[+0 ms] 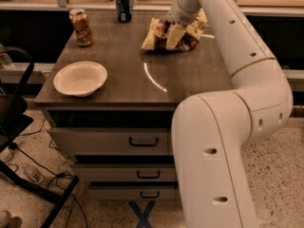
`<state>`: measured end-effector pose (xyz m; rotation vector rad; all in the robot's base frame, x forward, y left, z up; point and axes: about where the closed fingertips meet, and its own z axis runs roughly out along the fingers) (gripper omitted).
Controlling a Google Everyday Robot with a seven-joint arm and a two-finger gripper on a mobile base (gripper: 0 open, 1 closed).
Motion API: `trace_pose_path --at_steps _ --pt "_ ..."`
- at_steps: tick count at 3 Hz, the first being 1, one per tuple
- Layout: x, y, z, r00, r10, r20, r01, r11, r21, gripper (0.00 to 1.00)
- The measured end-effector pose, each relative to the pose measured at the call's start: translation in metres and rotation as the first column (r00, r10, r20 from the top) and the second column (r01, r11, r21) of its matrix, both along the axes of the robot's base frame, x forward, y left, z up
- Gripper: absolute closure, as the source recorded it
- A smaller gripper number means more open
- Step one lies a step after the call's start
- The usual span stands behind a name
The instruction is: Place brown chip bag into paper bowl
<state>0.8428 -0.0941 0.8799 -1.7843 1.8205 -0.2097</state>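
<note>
The brown chip bag (153, 34) lies on the far right part of the wooden table top (137, 87); it is wrinkly, with a dark middle and pale yellow ends. My gripper (174, 36) is down on the middle of the bag, reaching in from the upper right. The bag rests on the table. The paper bowl (80, 78), off-white and empty, sits near the table's front left corner, well to the left of the gripper.
A tan drink can (81, 27) stands at the back left and a blue can (123, 4) at the back middle. Drawers (143, 141) are below the top. A black frame (14, 108) stands left of the table. My arm's big white body fills the right foreground.
</note>
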Motion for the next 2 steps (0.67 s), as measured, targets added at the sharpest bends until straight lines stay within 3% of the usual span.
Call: trace_pose_path --at_steps 2 --pt "0.0013 0.0060 -0.0093 0.9996 0.017 -0.021 -0.017 1.000 -0.018 0.72"
